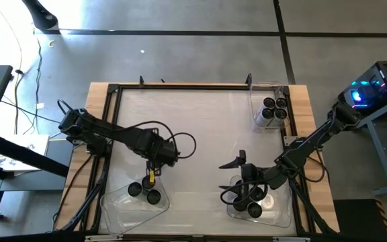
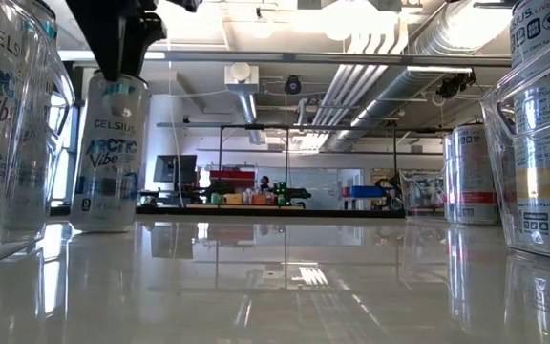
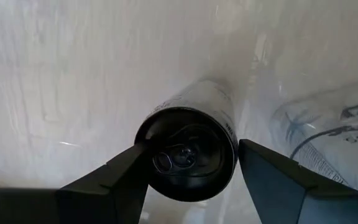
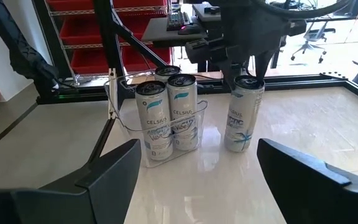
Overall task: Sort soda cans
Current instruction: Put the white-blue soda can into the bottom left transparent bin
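Note:
One soda can [image 4: 243,113], silvery with a dark top [image 3: 186,157], stands upright on the white table just outside the near left clear bin [image 4: 124,122]. My left gripper [image 1: 154,172] points down over it, closed on its top end. That bin holds three more soda cans [image 4: 168,111]. My right gripper [image 4: 194,180] hangs open, holding nothing, above the near right bin [image 1: 284,210], which holds other cans [image 1: 250,202]. My left gripper pinches the soda can's upper wall just below the rim [image 3: 143,163] between its two fingers, on opposite sides. The fingers [image 3: 263,168] come from above, pointing down. The can stands upright with its bottom [image 4: 237,147] on the table.
A third clear bin [image 1: 255,101] with several cans [image 1: 274,111] stands at the far right corner. The middle of the white table [image 1: 193,128] is bare. A dark frame [image 1: 180,87] edges the table. Cables loop beside both arms.

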Robot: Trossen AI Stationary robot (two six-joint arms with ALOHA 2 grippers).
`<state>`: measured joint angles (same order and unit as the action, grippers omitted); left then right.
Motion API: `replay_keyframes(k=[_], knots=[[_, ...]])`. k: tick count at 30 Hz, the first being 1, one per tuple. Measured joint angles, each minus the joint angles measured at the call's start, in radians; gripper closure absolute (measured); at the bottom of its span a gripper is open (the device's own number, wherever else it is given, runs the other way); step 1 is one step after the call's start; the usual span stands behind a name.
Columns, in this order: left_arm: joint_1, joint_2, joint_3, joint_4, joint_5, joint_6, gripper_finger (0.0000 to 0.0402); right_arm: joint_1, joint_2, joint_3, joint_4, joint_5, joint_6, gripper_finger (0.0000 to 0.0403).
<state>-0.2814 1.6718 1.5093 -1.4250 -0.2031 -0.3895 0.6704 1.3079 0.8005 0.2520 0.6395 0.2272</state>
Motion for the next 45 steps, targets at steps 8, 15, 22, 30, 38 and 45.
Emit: replay_keyframes(k=[8,15,22,30,38,45], knots=[[0.007,0.0,0.064,-0.012,0.013,-0.036,0.0172,0.0,0.0,0.0,0.0,0.0,-0.002,0.0085],[-0.001,-0.001,0.123,-0.059,0.055,0.291,0.0172,0.0,0.0,0.0,0.0,0.0,-0.003,0.0085],[0.006,-0.001,0.07,-0.144,0.031,0.514,0.0134,0.0,0.0,0.0,0.0,0.0,-0.005,0.0085],[0.035,0.01,-0.027,-0.11,0.055,0.65,0.0089,-0.003,0.0,0.0,0.0,0.0,-0.01,0.0085],[0.027,0.008,-0.074,0.051,0.04,0.697,0.0087,-0.003,0.0,0.0,-0.001,0.0,-0.008,0.0085],[0.018,0.008,-0.074,0.064,0.044,0.703,0.0088,-0.003,0.0,0.0,-0.001,0.0,-0.008,0.0085]])
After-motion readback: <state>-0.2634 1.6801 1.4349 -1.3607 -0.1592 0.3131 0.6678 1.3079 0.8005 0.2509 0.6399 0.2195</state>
